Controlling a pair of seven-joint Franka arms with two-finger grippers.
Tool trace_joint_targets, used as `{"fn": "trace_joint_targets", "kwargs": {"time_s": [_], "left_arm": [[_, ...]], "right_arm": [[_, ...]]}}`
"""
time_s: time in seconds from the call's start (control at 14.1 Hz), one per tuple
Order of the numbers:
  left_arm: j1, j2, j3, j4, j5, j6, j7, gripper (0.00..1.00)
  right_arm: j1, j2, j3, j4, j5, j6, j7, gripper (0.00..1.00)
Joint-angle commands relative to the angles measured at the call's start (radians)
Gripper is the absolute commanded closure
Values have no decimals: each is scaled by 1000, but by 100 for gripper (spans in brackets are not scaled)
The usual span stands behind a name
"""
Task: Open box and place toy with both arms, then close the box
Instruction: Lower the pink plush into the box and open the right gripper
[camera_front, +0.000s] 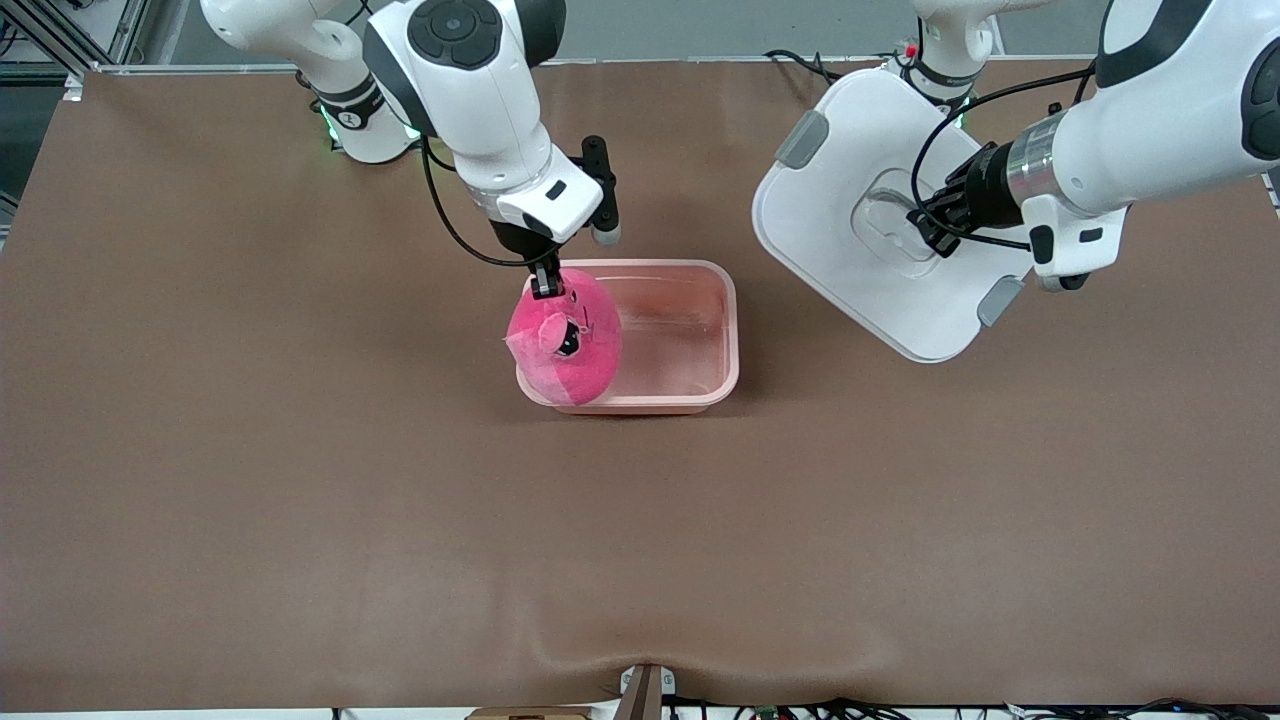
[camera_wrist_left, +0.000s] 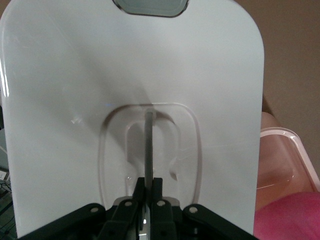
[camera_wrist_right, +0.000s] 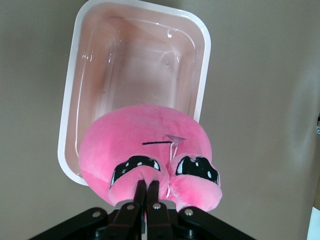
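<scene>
Pink translucent plastic forms the tub of the box (camera_front: 665, 340), which stands open and empty near the middle of the brown table (camera_front: 250, 480). The white lid (camera_front: 860, 210) is held lifted by the left gripper (camera_front: 925, 222), whose fingers are closed on the clear recessed handle (camera_wrist_left: 149, 145). The lid is kept tilted above the table, toward the left arm's end, so that the mouth of the tub is left unobstructed. One grey clip (camera_front: 802, 139) is seen on the lid's edge toward the bases, and a second (camera_front: 1001, 300) on the edge toward the front camera.

The hot-pink plush toy (camera_front: 566, 338) is suspended from the right gripper (camera_front: 546, 287), whose fingers are pinched shut on a fold of plush at the toy's face. The toy is positioned over the end of the tub toward the right arm's end of the table, partly overhanging the rim (camera_wrist_right: 202, 90). The placing step is judged to be in progress. No further centring over the tub is judged necessary before release; closing the box is not yet done.
</scene>
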Motion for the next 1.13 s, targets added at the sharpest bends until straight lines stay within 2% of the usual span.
{"fn": "trace_joint_targets", "kwargs": {"time_s": [0.0, 0.35, 0.43, 0.5, 0.57, 1.06], "left_arm": [[8, -13, -3, -10, -24, -10, 18, 100], [8, -13, -3, -10, -26, -10, 19, 100], [8, -13, -3, -10, -26, -10, 19, 100], [8, -13, -3, -12, -26, -10, 19, 100], [8, -13, -3, -12, -24, -10, 19, 100], [8, -13, -3, -12, -24, -10, 19, 100]], "right_arm": [[3, -18, -6, -23, -13, 0, -13, 100], [3, -19, -9, -26, -13, -23, -13, 100], [3, -19, -9, -26, -13, -23, -13, 87], [1, -19, -9, -26, -13, -24, -10, 25], [0, -19, -11, -25, -13, -24, -19, 0], [-25, -19, -14, -10, -13, -23, -114, 0]]}}
